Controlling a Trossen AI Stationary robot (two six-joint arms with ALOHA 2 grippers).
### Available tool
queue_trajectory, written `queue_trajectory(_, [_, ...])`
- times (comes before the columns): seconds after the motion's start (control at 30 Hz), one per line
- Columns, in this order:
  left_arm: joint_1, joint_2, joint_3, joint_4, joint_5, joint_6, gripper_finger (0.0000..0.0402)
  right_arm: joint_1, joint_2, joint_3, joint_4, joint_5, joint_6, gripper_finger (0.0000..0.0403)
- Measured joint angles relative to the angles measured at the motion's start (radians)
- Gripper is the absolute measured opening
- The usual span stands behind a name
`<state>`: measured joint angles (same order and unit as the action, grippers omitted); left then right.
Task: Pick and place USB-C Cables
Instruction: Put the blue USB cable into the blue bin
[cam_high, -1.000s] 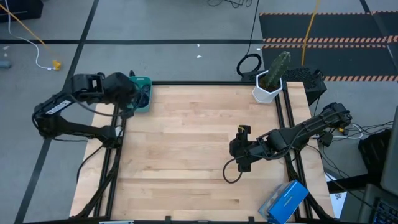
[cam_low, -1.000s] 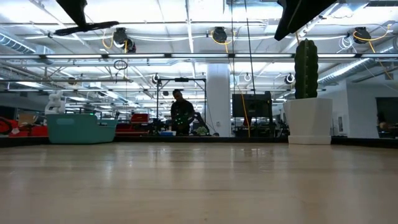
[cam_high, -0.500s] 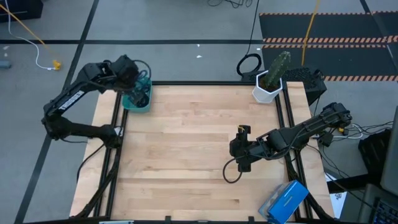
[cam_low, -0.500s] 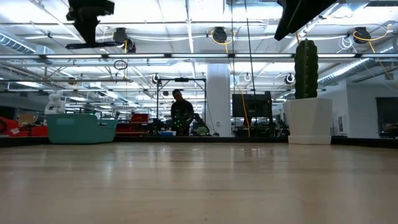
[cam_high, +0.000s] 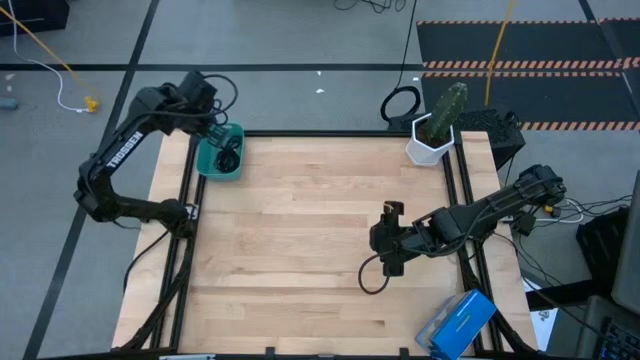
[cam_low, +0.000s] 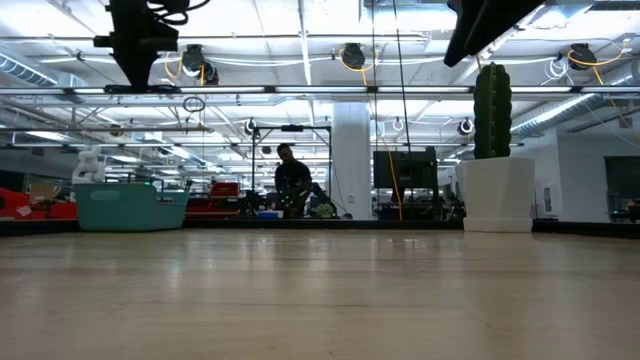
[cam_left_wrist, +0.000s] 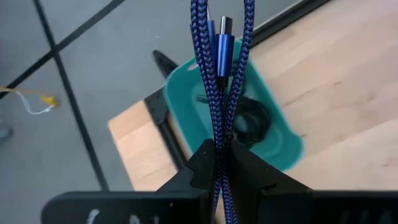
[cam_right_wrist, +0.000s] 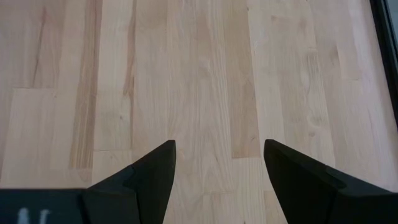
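Observation:
The blue-purple braided USB-C cable (cam_left_wrist: 219, 81) is in my left gripper (cam_left_wrist: 221, 149), which is shut on it above the teal tray (cam_left_wrist: 186, 106). One of the cable's plugs (cam_left_wrist: 222, 40) points away from the fingers. In the tray lie black coiled cables (cam_left_wrist: 249, 124). From above, my left gripper (cam_high: 213, 127) stands over the far end of the tray (cam_high: 207, 165) at the table's far left corner. My right gripper (cam_right_wrist: 217, 158) is open over bare wood and shows right of the table's middle (cam_high: 384, 243). My left gripper pinches the blue-purple cable between its two fingers at a bunch of several strands (cam_left_wrist: 220, 138). The strands run out past the fingertips, over the tray, lifted clear of it. The wrist view looks along the fingers, so how far back the cable reaches does not show.
A white pot with a cactus (cam_high: 433, 138) stands at the far right corner. A blue box (cam_high: 458, 322) lies at the near right edge. In the low view the tray (cam_low: 130, 205) is far left and the pot (cam_low: 494, 193) right, with bare wood between.
My left arm has swung toward the table's far edge, carrying the shut gripper with the blue-purple cable from the tray's left side to above it. The tray, partly covered by the arm a second ago, now shows more fully in the high view. My right arm has kept still.

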<state>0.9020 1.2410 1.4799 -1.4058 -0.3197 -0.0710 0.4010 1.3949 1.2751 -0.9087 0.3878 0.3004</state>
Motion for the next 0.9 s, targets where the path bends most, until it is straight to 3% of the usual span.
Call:
queue_trajectory(0.4, [0.0, 0.001, -0.067, 0.031, 0.005, -0.089, 0.0031, 0.0, 0.0, 0.0, -0.002, 0.0, 0.006, 0.0238])
queue_trajectory(0.9, [0.002, 0.001, -0.429, 0.335, -0.014, -0.208, 0.0031, 0.0, 0.0, 0.0, -0.002, 0.0, 0.003, 0.0238])
